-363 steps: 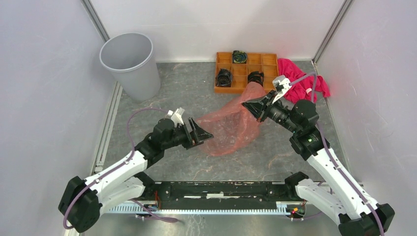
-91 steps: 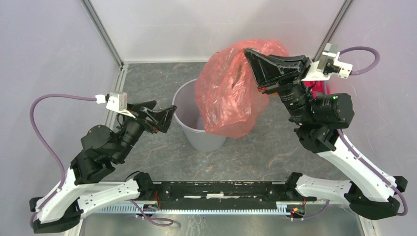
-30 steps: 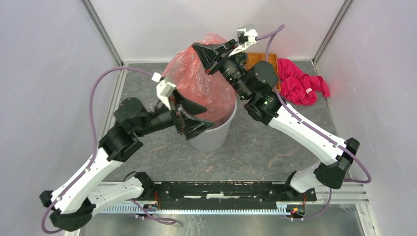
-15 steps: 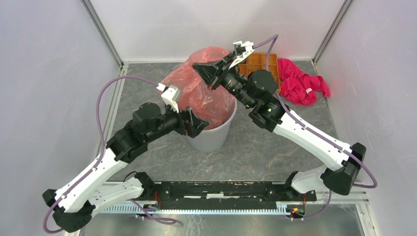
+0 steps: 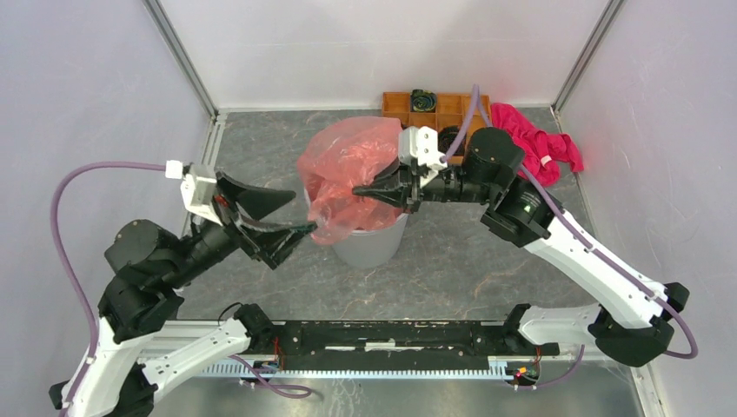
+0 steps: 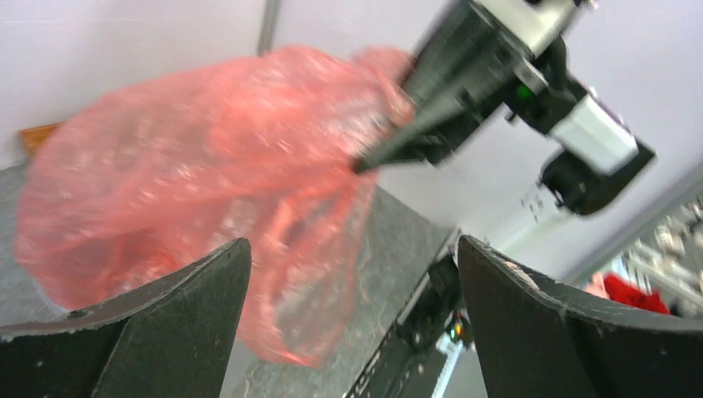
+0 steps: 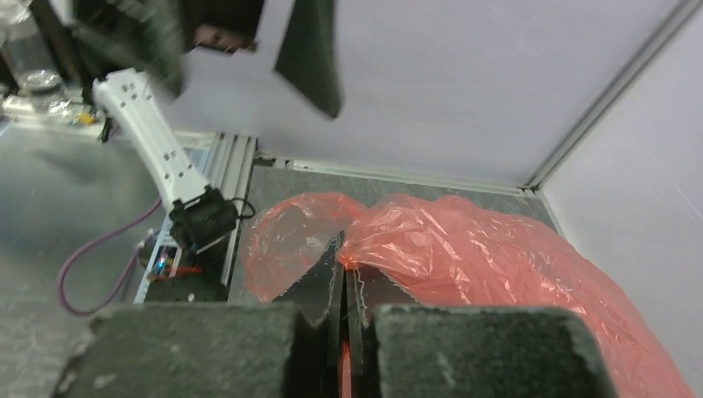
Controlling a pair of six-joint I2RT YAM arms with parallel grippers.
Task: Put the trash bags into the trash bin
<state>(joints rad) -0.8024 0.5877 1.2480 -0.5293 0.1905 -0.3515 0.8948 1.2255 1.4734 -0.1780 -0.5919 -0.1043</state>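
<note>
Red-orange plastic, thin and crinkly, is the first thing I see: the trash bag (image 5: 348, 165) sits puffed up on top of the trash bin (image 5: 372, 248), in the middle of the grey table (image 5: 487, 261). Most of the bag is above the rim, like a big bubble. One floppy part hangs down over the bin's left side. Only a bit of the bin's light-grey wall shows under it. The right gripper (image 5: 367, 193) is held out from the right side, lying almost flat, with its tip on the bag just over the rim. The camera on that wrist shows its two fingers (image 7: 322, 286) pressed together, with a fold of the red plastic pinched between them. The left gripper (image 5: 295, 214) hovers just left of the bin and points at the bag. Its own fingers (image 6: 166, 332) are wide apart and hold nothing, and the hanging part of the bag is in front of them. The lower finger's tip is very near the bag's edge, but I cannot tell if it touches. At the back of the table is an orange-brown tray (image 5: 395, 106) with little boxes, and black things (image 5: 423, 100) sit in a few of them. Just right of the tray lies a bright pink cloth (image 5: 534, 143), all bunched up. White walls (image 5: 348, 43) stand round the table.
</note>
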